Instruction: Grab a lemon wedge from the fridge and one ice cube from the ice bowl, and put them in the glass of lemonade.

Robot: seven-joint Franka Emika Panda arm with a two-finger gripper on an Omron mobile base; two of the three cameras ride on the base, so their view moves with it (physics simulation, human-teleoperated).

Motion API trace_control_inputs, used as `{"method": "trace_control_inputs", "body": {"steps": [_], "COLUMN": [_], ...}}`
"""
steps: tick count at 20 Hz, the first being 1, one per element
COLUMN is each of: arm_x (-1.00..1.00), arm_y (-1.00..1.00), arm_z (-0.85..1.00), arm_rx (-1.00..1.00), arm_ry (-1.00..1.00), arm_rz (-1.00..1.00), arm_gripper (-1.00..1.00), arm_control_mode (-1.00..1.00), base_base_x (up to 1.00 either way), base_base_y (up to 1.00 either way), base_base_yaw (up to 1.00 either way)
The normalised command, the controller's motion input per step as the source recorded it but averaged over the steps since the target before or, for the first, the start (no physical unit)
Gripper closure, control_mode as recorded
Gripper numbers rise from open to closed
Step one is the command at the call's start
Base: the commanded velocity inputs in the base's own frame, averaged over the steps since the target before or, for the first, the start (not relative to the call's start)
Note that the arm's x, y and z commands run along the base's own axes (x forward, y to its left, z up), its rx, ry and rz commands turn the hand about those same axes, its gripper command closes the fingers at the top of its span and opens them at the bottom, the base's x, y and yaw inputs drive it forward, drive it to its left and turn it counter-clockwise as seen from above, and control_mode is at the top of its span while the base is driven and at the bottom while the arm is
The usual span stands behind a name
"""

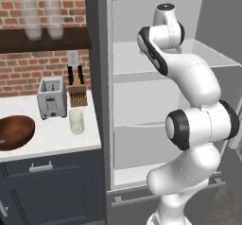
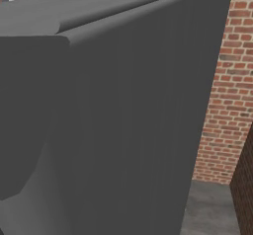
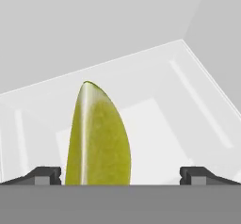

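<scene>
The arm reached into the open fridge (image 1: 156,101); in the hand view the gripper (image 3: 120,175) stood wide open, its fingertips (image 3: 44,175) apart on either side of the lemon wedge (image 3: 97,138), which lay on the white shelf nearer the left tip; the glass of lemonade (image 1: 76,121) stood on the counter (image 1: 52,136) beside the toaster.

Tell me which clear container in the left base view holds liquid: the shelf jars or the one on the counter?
The glass of lemonade on the counter, right of the toaster: pale yellowish-white inside. The two taller jars on the shelf look frosted and empty.
</scene>
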Motion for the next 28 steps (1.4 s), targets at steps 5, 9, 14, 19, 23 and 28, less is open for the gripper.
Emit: {"method": "trace_control_inputs", "body": {"steps": [5, 9, 14, 19, 23, 28], "arm_x": [0.13, 0.05, 0.23, 0.04, 0.01, -0.24], "arm_y": [0.07, 0.00, 0.00, 0.00, 0.00, 0.00], "arm_z": [0.04, 0.11, 0.00, -0.22, -0.31, -0.09], "arm_rx": [0.00, 0.00, 0.00, 0.00, 0.00, 0.00], "arm_ry": [0.00, 0.00, 0.00, 0.00, 0.00, 0.01], "arm_rz": [0.00, 0.00, 0.00, 0.00, 0.00, 0.00], "arm_gripper": [-1.00, -1.00, -1.00, -1.00, -1.00, -1.00], "arm_control_mode": [-1.00, -1.00, -1.00, -1.00, -1.00, -1.00], "base_base_x": [0.00, 0.00, 0.00, 0.00, 0.00, 0.00], "base_base_y": [0.00, 0.00, 0.00, 0.00, 0.00, 0.00], "base_base_yaw": [0.00, 0.00, 0.00, 0.00, 0.00, 0.00]}}
